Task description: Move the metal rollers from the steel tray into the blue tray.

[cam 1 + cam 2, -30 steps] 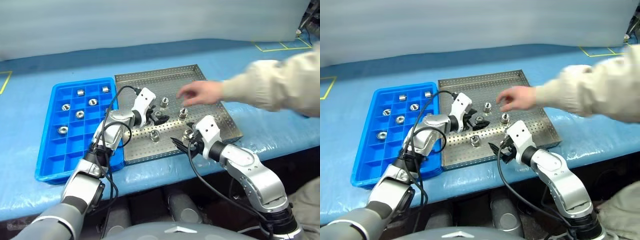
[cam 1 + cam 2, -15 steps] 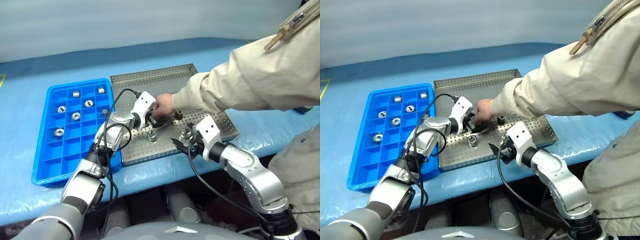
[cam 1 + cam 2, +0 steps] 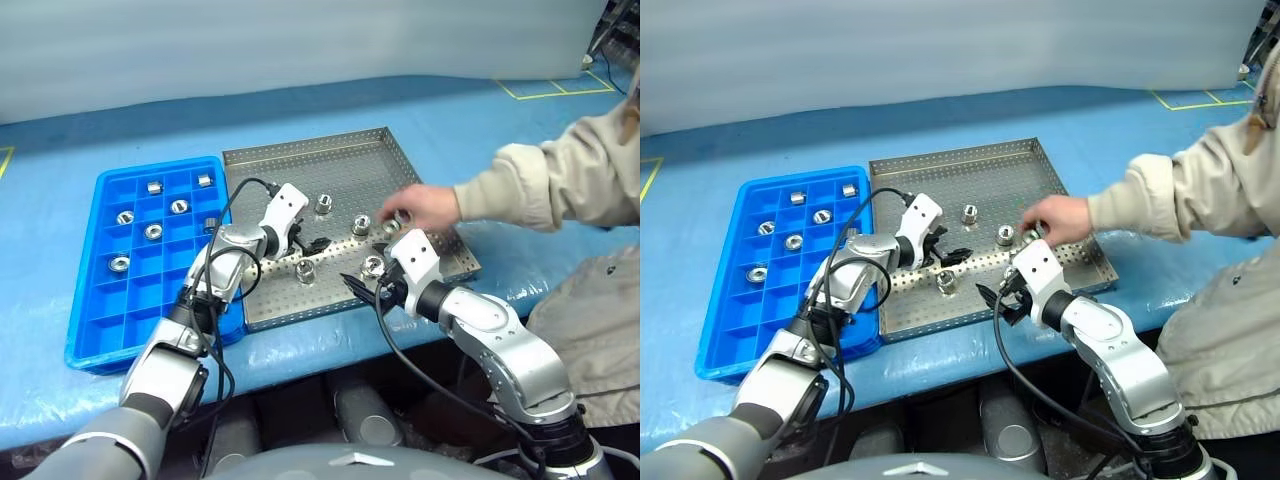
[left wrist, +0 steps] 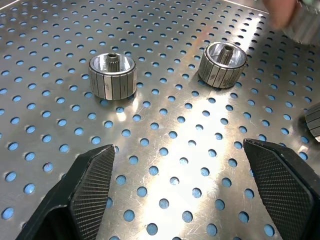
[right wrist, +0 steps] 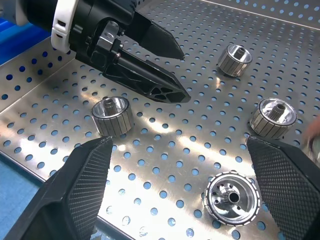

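The steel tray (image 3: 300, 160) lies mid-table with several metal rollers on its perforated floor: one at the back (image 3: 323, 205), one mid-tray (image 3: 361, 225), one near the front (image 3: 305, 270) and one by my right wrist (image 3: 372, 265). The blue tray (image 3: 95, 320) lies to its left, with several rollers (image 3: 153, 231) in its compartments. My left gripper (image 3: 312, 244) hovers open over the steel tray, with nothing between its fingers (image 4: 92, 185); two rollers (image 4: 112, 76) lie beyond them. At the tray's front edge my right gripper (image 3: 362, 290) is open and empty, with a roller (image 5: 232, 198) close by.
A person's hand (image 3: 425, 205) in a beige sleeve (image 3: 560, 180) reaches in from the right over the steel tray's right side and holds a roller (image 3: 391, 226) at its fingertips. Blue cloth covers the table (image 3: 480, 110).
The person's hand reached to my left gripper, then drew back to the right. The roller that lay between my left fingers is gone from there. Both arms kept still.
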